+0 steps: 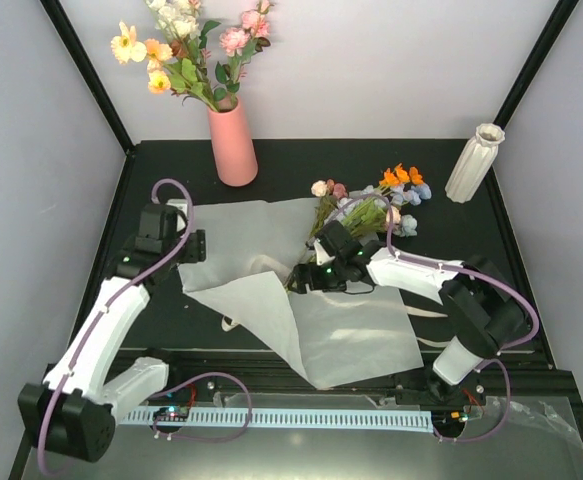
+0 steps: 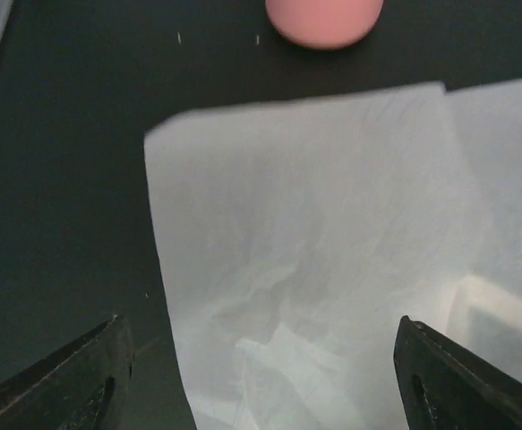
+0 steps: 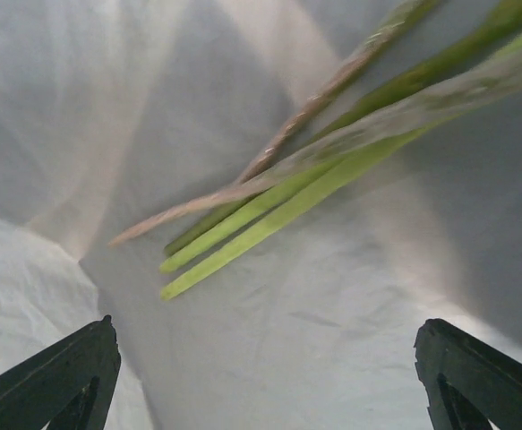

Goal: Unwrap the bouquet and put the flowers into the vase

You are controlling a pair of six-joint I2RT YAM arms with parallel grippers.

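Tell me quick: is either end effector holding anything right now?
Left end effector: open, empty, above the paper.
Right end effector: open, empty, near the stems.

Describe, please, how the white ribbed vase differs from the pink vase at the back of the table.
The pink vase is smooth and nearly cylindrical; the white ribbed vase narrows at the neck and flares to a scalloped rim. The pink vase holds a bunch of flowers; nothing sticks out of the white ribbed vase. Both stand upright on the black table.
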